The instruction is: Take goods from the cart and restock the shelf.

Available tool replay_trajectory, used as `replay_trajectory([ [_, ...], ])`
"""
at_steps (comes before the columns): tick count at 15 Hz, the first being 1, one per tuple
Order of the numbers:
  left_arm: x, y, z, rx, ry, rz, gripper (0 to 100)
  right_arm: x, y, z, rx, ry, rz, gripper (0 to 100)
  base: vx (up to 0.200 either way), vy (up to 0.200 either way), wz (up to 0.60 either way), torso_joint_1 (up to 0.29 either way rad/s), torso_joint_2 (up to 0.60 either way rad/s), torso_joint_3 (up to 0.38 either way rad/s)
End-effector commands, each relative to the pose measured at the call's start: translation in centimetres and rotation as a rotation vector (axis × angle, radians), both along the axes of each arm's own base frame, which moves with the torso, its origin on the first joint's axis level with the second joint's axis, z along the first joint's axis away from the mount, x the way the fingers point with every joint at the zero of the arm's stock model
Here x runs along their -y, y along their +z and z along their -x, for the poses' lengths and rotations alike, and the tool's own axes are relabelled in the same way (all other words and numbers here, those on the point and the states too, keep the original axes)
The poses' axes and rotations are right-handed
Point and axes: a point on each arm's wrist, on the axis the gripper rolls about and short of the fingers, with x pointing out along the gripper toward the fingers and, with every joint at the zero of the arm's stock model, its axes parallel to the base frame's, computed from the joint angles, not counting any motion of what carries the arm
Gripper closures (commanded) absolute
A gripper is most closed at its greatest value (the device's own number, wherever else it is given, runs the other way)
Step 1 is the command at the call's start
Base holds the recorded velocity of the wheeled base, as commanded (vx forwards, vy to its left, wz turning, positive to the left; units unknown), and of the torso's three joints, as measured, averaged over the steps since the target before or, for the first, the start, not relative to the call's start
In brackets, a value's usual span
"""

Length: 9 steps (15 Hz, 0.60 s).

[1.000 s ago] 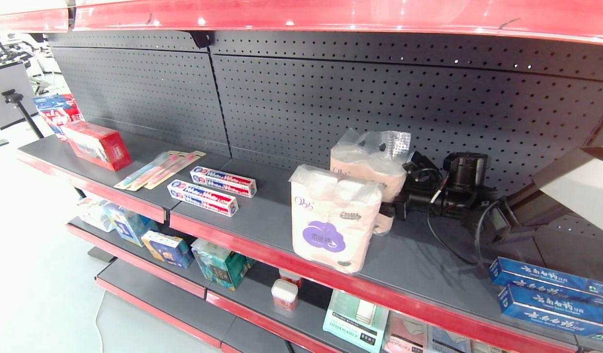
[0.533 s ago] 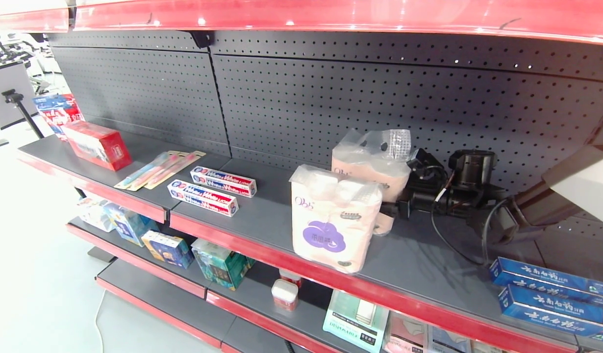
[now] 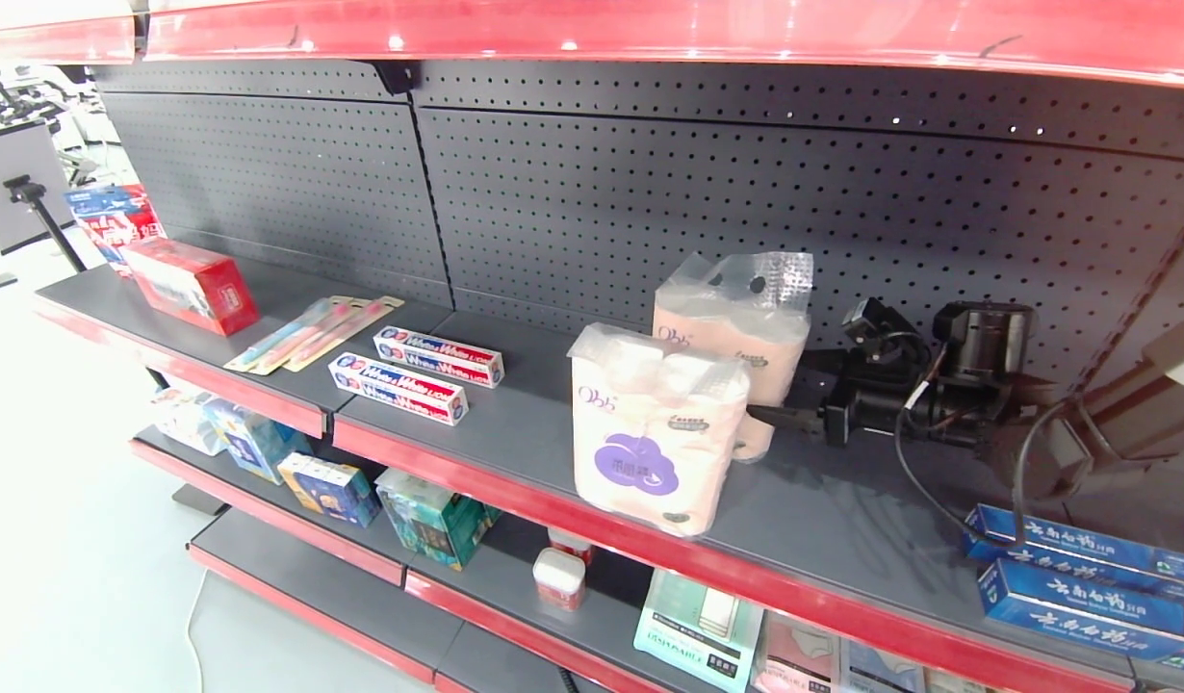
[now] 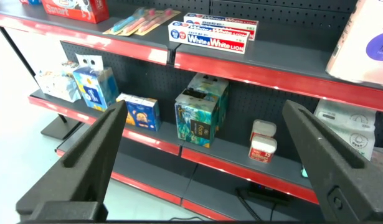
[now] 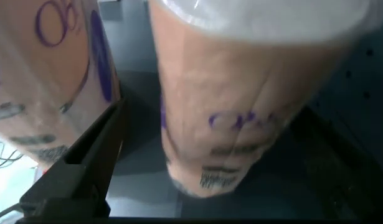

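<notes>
Backing off to the right over the last second, the right claw (image 3: 777, 416) now has its open fingertips still astride the right edge of the rear tissue pack (image 3: 732, 327), where before it was pressed against the pack's side; the pack has also shifted slightly to the right.

On the shelf (image 3: 515, 423), that rear pack stands upright near the pegboard back. The front tissue pack (image 3: 655, 433) stands just before it, touching or nearly so, right at the shelf's red front lip. In the right wrist view the claw's fingers (image 5: 85, 162) are spread wide, with the rear pack between them but gripped by neither, so it is released. The left claw (image 4: 203, 109) hangs lower, facing the lower shelves, spread and holding nothing. Two white toothpaste boxes (image 3: 414, 371) lie well to the left, and blue boxes (image 3: 1083, 568) lie at the right.

This placement looks done; the danger lies in the withdrawal. A finger may catch the rear pack's loose plastic wrap and drag or tip it. If it tips forward, it can push the front pack off the lip. The arm's hanging cable (image 3: 924, 481) could also sweep the blue boxes.
</notes>
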Motion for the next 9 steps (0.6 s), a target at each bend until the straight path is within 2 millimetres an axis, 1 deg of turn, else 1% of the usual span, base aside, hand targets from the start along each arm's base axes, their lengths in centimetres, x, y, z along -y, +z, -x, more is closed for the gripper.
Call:
replay_trajectory([
  [1, 0.0, 0.0, 0.0, 0.000, 0.000, 0.000, 0, 1.0, 0.9, 2.0, -0.006, -0.023, 0.001, 0, 0.000, 0.000, 0.00, 0.000, 0.00, 0.000],
  [6, 0.0, 0.0, 0.0, 0.000, 0.000, 0.000, 0, 2.4, 2.0, 5.2, -0.020, -0.068, 0.001, 0, 0.000, 0.000, 0.00, 0.000, 0.00, 0.000],
  [8, 0.0, 0.0, 0.0, 0.000, 0.000, 0.000, 0, 2.4, 2.0, 5.2, -0.020, -0.068, 0.001, 0, 0.000, 0.000, 0.00, 0.000, 0.00, 0.000],
  [9, 0.0, 0.0, 0.0, 0.000, 0.000, 0.000, 0, 4.4, 3.6, 9.5, -0.115, -0.168, 0.016, 0, 0.000, 0.000, 0.00, 0.000, 0.00, 0.000],
])
